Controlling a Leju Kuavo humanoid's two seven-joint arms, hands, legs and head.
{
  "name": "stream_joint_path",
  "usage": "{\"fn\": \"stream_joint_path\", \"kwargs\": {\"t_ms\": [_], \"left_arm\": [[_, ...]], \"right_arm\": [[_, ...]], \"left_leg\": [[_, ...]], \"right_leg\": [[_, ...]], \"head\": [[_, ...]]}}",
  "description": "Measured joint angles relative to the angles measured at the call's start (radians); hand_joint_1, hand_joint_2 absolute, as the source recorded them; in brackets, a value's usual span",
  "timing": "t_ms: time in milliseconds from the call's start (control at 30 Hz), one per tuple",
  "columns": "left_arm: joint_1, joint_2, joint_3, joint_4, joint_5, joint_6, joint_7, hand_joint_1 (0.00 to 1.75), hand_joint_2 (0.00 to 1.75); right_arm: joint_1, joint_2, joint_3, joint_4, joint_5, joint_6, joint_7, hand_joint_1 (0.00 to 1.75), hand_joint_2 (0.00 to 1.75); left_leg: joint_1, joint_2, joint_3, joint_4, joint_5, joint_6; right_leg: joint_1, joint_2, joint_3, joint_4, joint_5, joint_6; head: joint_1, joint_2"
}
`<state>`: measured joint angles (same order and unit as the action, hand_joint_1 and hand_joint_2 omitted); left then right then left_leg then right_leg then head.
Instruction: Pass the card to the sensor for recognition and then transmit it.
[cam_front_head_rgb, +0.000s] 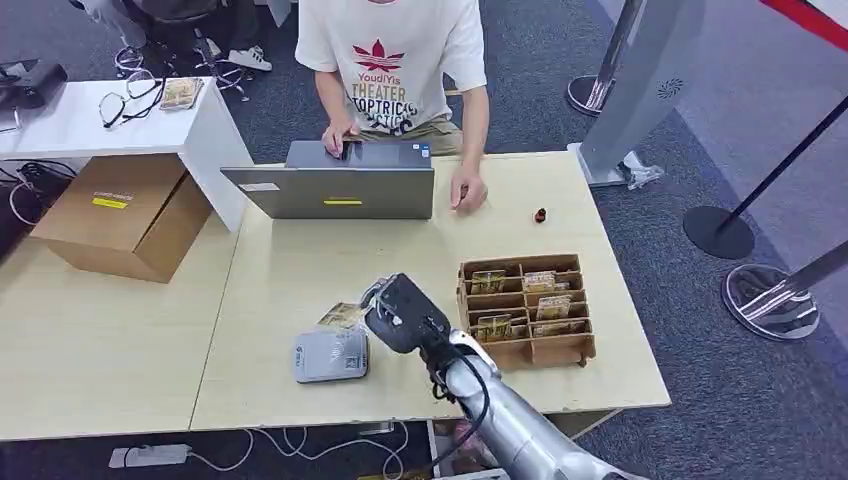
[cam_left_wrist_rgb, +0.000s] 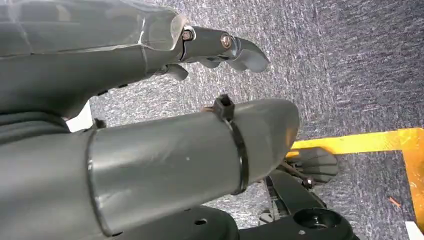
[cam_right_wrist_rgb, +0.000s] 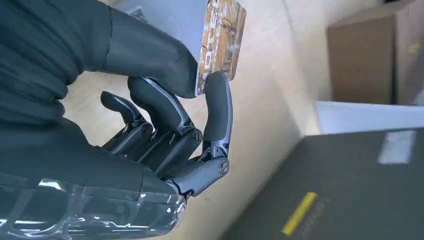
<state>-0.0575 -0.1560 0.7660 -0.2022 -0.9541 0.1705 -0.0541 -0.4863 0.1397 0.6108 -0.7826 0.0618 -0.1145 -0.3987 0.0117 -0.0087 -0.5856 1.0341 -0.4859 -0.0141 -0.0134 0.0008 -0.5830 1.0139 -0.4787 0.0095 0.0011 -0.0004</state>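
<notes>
My right hand (cam_front_head_rgb: 398, 312) hovers over the table just right of and above the grey card sensor (cam_front_head_rgb: 331, 355). It pinches a brown patterned card (cam_right_wrist_rgb: 220, 42) between thumb and a finger; the card (cam_front_head_rgb: 343, 316) pokes out to the left of the hand, above the sensor's far edge. The other fingers (cam_right_wrist_rgb: 150, 120) are curled in. My left hand (cam_left_wrist_rgb: 150, 105) hangs over grey carpet with its fingers apart and nothing in it.
A wooden card rack (cam_front_head_rgb: 525, 308) with several cards stands right of my hand. A grey laptop (cam_front_head_rgb: 335, 190) sits at the table's far side, a person (cam_front_head_rgb: 400, 70) behind it with a hand (cam_front_head_rgb: 467, 195) on the table. A cardboard box (cam_front_head_rgb: 120, 215) lies left.
</notes>
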Motion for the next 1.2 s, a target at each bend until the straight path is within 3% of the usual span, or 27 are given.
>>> {"fn": "stream_joint_path", "kwargs": {"t_ms": [500,833,1200], "left_arm": [[-0.004,0.0,0.0,0.0,-0.013,-0.01,-0.002,0.0,0.0],[-0.016,0.0,0.0,0.0,-0.024,-0.021,0.015,0.0,0.0],[-0.016,-0.001,0.0,0.0,-0.036,-0.021,0.016,0.0,0.0]], "right_arm": [[-0.04,-0.046,-0.105,-0.251,0.025,-0.082,0.032,1.75,1.75],[-0.195,-0.054,-0.196,-0.188,0.135,-0.142,0.065,1.75,1.75],[-0.297,-0.055,-0.227,-0.038,0.201,-0.166,0.082,1.75,1.75]], "left_leg": [[0.0,0.0,0.0,0.0,0.0,0.0],[0.0,0.0,0.0,0.0,0.001,-0.001],[0.0,0.0,0.0,0.0,0.001,-0.001]], "right_leg": [[0.0,0.0,0.0,0.0,0.0,0.0],[0.0,0.0,0.0,0.0,0.001,0.0],[0.0,0.0,0.0,0.0,0.001,0.0]], "head": [[0.0,0.0],[0.0,0.0],[0.0,0.0]]}}
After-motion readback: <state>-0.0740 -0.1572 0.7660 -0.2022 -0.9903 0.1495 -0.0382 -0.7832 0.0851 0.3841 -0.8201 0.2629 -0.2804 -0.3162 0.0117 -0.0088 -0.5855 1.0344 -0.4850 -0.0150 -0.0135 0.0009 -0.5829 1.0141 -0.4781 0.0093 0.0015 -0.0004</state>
